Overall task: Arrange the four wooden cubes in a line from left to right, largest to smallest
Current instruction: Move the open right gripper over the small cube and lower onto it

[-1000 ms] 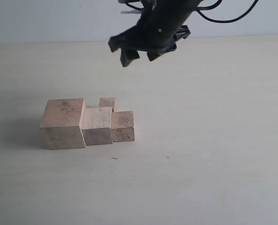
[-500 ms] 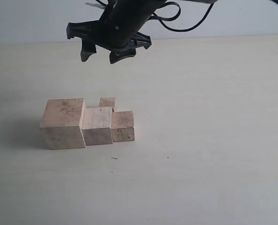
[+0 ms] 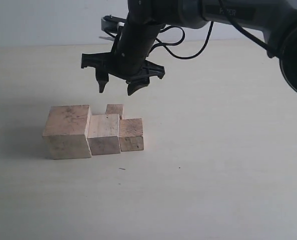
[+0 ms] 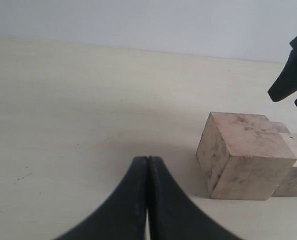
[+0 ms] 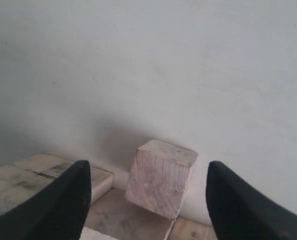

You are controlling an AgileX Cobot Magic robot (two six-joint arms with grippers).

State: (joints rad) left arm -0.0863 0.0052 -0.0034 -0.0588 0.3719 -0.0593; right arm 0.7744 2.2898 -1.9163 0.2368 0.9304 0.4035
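Three wooden cubes stand in a touching row on the table: the largest [image 3: 67, 131] on the left, a medium one [image 3: 104, 133], then a smaller one [image 3: 131, 134]. The smallest cube [image 3: 115, 109] sits behind the row, against the back of the medium cube. My right gripper [image 3: 117, 89] hangs open just above that smallest cube, empty. In the right wrist view the smallest cube [image 5: 161, 177] lies between the spread fingers of the right gripper [image 5: 147, 165], below them. My left gripper [image 4: 147, 159] is shut and empty, well above the table beside the largest cube [image 4: 241, 152].
The pale table [image 3: 228, 165] stretches bare to the right of and in front of the row. The right arm's black cables [image 3: 188, 47] loop behind it. The right gripper's fingers [image 4: 288, 75] show at the edge of the left wrist view.
My right gripper swung left across the table, then came down and now hangs just above the smallest cube, still open. The cubes have not moved.
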